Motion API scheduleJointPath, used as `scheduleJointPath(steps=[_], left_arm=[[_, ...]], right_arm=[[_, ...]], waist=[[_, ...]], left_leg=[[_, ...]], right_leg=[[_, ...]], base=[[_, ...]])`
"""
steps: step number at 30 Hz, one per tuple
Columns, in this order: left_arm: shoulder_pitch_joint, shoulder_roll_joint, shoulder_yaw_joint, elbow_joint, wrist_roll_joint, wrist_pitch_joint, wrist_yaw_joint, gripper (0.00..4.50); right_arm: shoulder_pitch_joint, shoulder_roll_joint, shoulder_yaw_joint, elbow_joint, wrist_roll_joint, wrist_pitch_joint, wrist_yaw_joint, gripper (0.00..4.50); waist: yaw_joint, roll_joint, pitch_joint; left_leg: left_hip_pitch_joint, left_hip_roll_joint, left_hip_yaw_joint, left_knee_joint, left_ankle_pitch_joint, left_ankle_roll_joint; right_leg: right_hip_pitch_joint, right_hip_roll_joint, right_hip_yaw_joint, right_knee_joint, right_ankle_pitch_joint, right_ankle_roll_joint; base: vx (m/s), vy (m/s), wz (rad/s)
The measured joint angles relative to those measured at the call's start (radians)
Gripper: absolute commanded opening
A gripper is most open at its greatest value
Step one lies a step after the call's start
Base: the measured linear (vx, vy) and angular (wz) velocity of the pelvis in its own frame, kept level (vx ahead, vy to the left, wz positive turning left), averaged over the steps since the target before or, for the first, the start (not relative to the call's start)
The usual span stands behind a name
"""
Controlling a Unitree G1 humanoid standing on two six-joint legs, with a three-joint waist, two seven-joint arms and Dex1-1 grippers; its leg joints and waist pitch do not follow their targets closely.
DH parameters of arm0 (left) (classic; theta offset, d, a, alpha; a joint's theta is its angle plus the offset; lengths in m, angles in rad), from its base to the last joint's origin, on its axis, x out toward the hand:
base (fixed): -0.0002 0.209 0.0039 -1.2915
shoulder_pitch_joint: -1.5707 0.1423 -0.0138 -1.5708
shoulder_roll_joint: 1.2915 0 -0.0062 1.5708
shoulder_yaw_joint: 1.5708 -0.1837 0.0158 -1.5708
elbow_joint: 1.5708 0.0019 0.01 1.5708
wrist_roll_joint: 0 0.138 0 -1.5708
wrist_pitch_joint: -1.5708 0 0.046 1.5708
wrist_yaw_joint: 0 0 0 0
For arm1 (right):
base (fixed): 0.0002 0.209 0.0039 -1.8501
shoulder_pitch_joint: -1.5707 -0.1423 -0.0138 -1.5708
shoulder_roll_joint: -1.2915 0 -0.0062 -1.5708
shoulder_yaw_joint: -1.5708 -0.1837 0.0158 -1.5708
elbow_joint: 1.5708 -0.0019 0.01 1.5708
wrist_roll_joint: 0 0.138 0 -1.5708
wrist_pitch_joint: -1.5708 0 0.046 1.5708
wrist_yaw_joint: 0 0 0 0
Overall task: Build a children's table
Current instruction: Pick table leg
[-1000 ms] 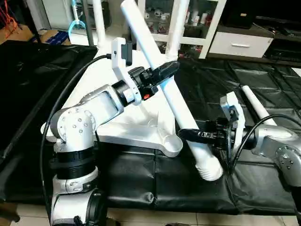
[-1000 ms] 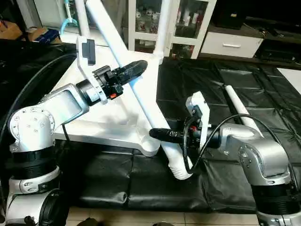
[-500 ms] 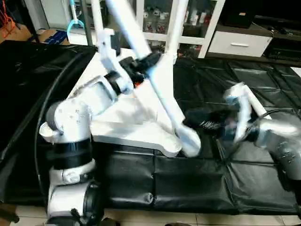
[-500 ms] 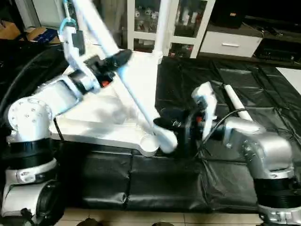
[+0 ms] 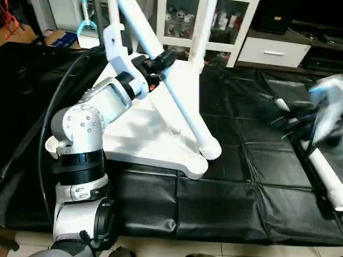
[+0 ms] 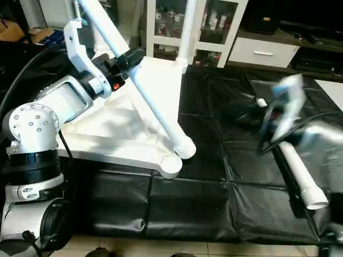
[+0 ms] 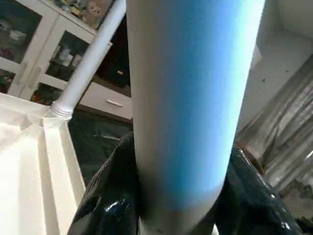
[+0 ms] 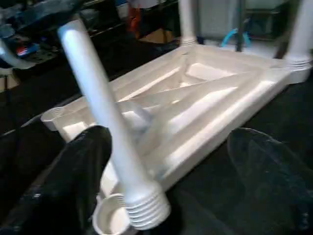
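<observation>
upper centre-left, the left gripper (image 5: 161, 60) pinches a long tapered white plastic tube leg (image 5: 182, 104), its ribbed end beside the near corner socket of the upturned white plastic rectangular tabletop (image 5: 139, 128). the right gripper (image 8: 161, 147) is spread at right.

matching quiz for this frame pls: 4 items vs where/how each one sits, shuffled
Items:
1. left gripper
2. tabletop
3. loose leg
4. held leg

States:
A. lying flat on the black cover
B. underside up, ribs showing
C. shut on a leg
D. slanted, ribbed end beside the near corner socket

Pairs: 1-C, 2-B, 3-A, 4-D
</observation>
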Motion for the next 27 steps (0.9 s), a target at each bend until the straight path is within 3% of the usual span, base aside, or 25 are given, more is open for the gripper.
scheduleJointPath(steps=[15, 20, 27], left_arm=[[-0.038, 0.042, -0.149, -0.109, -0.102, 0.088, -0.190, 1.61], [-0.090, 0.077, -0.153, -0.119, -0.114, 0.111, -0.208, 1.61], [-0.096, 0.091, -0.131, -0.118, -0.155, 0.125, -0.232, 1.61]], right_arm=[[0.039, -0.102, 0.045, -0.018, 0.101, 0.109, 0.238, 4.50], [0.038, -0.118, 0.041, 0.014, 0.111, 0.126, 0.260, 4.50], [0.053, -0.115, 0.041, 0.014, 0.115, 0.126, 0.258, 4.50]], waist=[[0.000, -0.001, 0.001], [0.000, -0.003, 0.000], [0.000, -0.003, 0.000]], left_leg=[[0.000, 0.000, 0.000, 0.002, 0.000, 0.001], [0.000, 0.000, 0.000, 0.004, 0.000, 0.001], [0.000, 0.000, 0.000, 0.004, 0.000, 0.001]], right_leg=[[0.000, 0.000, 0.000, 0.000, -0.002, 0.004], [0.001, 0.000, 0.000, 0.001, -0.003, 0.004], [0.001, 0.000, 0.000, 0.001, -0.002, 0.004]], base=[[0.000, 0.000, 0.00], [0.000, 0.000, 0.00], [0.000, 0.000, 0.00]])
